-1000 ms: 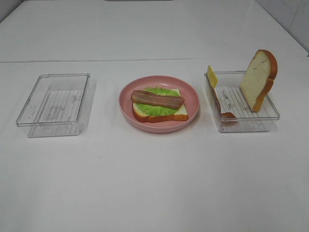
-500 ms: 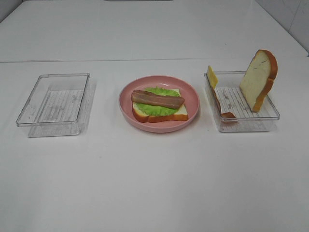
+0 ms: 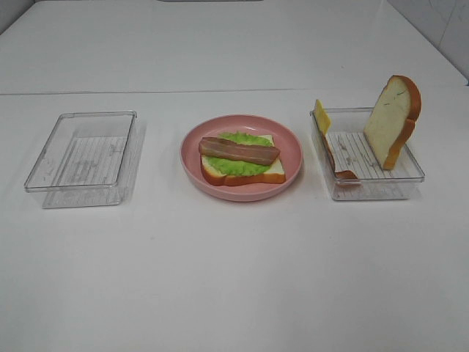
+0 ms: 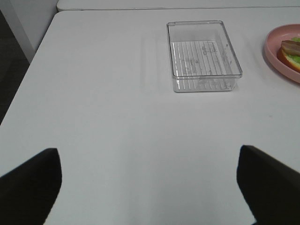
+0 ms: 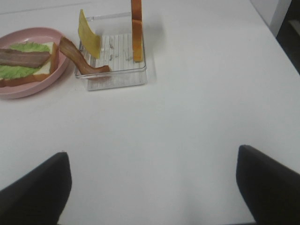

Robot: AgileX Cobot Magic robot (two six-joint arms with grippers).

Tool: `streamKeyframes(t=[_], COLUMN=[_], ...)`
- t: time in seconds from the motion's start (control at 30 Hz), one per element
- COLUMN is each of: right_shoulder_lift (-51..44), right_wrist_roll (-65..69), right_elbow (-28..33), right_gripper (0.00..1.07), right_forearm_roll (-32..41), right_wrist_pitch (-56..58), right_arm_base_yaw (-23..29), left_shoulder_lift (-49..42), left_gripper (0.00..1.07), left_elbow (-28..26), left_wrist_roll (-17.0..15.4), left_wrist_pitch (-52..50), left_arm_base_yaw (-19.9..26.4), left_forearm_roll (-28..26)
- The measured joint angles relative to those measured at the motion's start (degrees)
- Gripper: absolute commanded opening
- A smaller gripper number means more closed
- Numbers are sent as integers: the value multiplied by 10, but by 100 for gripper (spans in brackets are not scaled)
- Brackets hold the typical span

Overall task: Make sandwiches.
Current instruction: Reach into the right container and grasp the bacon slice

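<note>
A white table (image 3: 234, 279) seen from above. At its middle, a pink plate (image 3: 293, 150) holds a half-built sandwich (image 3: 242, 158). It has 1 lower bread slice (image 3: 272, 173) lying flat, green lettuce (image 3: 234, 166) on it, and 1 bacon strip (image 3: 239, 150) across the top.

Right of the plate, a clear right tray (image 3: 370, 189) holds an upright bread slice (image 3: 390, 121) standing on edge at its far right side. A yellow cheese square (image 3: 321, 115) leans at its left wall, and a 2nd bacon strip (image 3: 347, 175) is draped along that wall. A clear left tray (image 3: 80, 196) sits left of the plate.

The left gripper (image 4: 150, 187) is spread wide above bare table, well apart from the sandwich. The right gripper (image 5: 154, 187) is likewise spread wide, well apart from the sandwich and the right tray.
</note>
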Motion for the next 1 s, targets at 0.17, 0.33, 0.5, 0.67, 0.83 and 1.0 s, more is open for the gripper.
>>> streamKeyframes(t=[0.17, 0.33, 0.5, 0.67, 0.83, 1.0], right_shoulder_lift=[183, 425, 587, 685, 743, 828], right_wrist_roll=[-7, -20, -54, -64, -54, -30], right_elbow=[-68, -168, -234, -290, -326, -385], right_gripper=[89, 89, 88, 88, 88, 88], right_forearm_roll=[8, 16, 19, 47, 54, 58], right_wrist_pitch=[-3, -19, -29, -41, -70, -78], right_arm_base_yaw=[0, 0, 0, 9, 54, 112], left_shoulder_lift=[0, 0, 0, 0, 0, 0], left_gripper=[95, 95, 95, 95, 95, 95], left_elbow=[0, 0, 0, 0, 0, 0], left_wrist_roll=[0, 0, 0, 0, 0, 0], left_wrist_pitch=[0, 0, -1, -1, -1, -1], left_arm_base_yaw=[0, 0, 0, 0, 0, 0], left_forearm_roll=[0, 0, -3, -3, -3, -6])
